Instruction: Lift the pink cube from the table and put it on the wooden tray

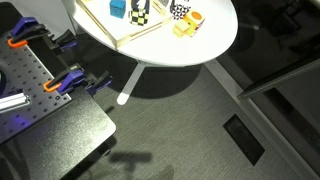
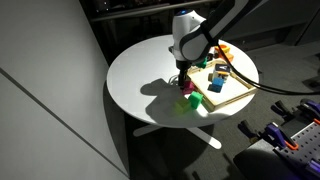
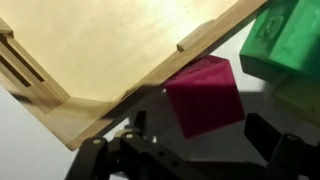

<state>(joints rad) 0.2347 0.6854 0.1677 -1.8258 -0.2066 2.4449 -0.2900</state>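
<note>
The pink cube (image 3: 205,95) sits on the round white table (image 2: 140,75), close against the edge of the wooden tray (image 3: 110,50). In an exterior view the cube (image 2: 186,88) is right under my gripper (image 2: 183,74). In the wrist view my gripper (image 3: 205,138) is open, with its two dark fingers on either side just short of the cube and nothing held. The tray (image 2: 232,98) lies on the workbench side of the table. In an exterior view (image 1: 120,32) the tray shows but the pink cube and the gripper are out of frame.
A green block (image 3: 285,40) lies next to the pink cube (image 2: 195,101). A blue cube (image 1: 118,8) and a checkered cube (image 1: 140,12) sit on the tray, with yellow pieces (image 1: 188,22) beside it. A black perforated workbench (image 1: 30,85) with orange clamps stands nearby.
</note>
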